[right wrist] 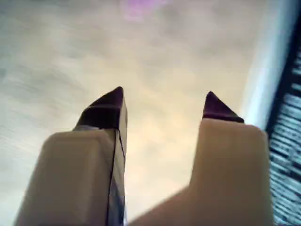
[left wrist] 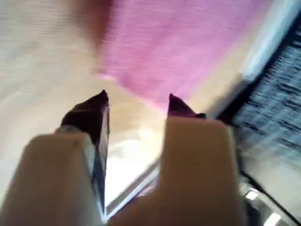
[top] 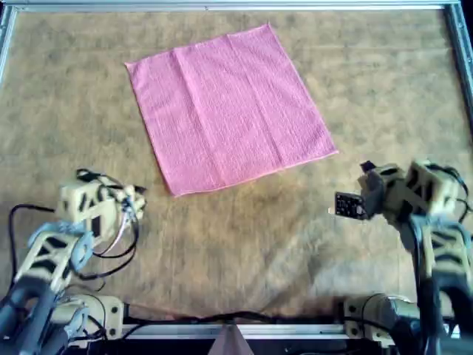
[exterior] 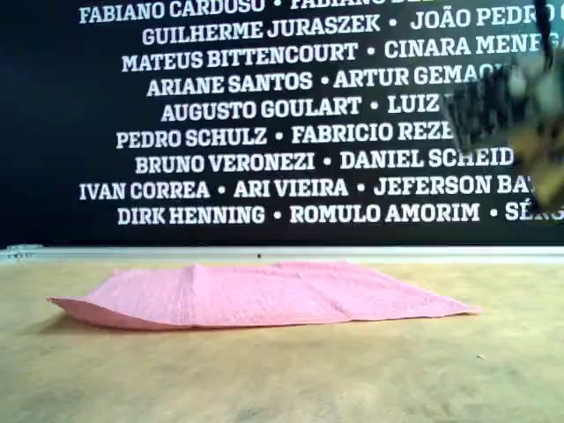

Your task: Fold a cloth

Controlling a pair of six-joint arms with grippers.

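Note:
The pink cloth lies flat and spread open on the tan table, turned like a diamond in the overhead view, and it also shows in the exterior view. My left gripper hovers off the cloth's near corner, at the overhead view's lower left. It is open and empty, with the cloth ahead of its tips. My right gripper is at the overhead view's right, apart from the cloth's right corner. It too is open and empty above bare table.
A metal rail frames the far edge of the table, with a black wall of white names behind it. A blurred arm shows at the exterior view's upper right. Cables hang by the left arm.

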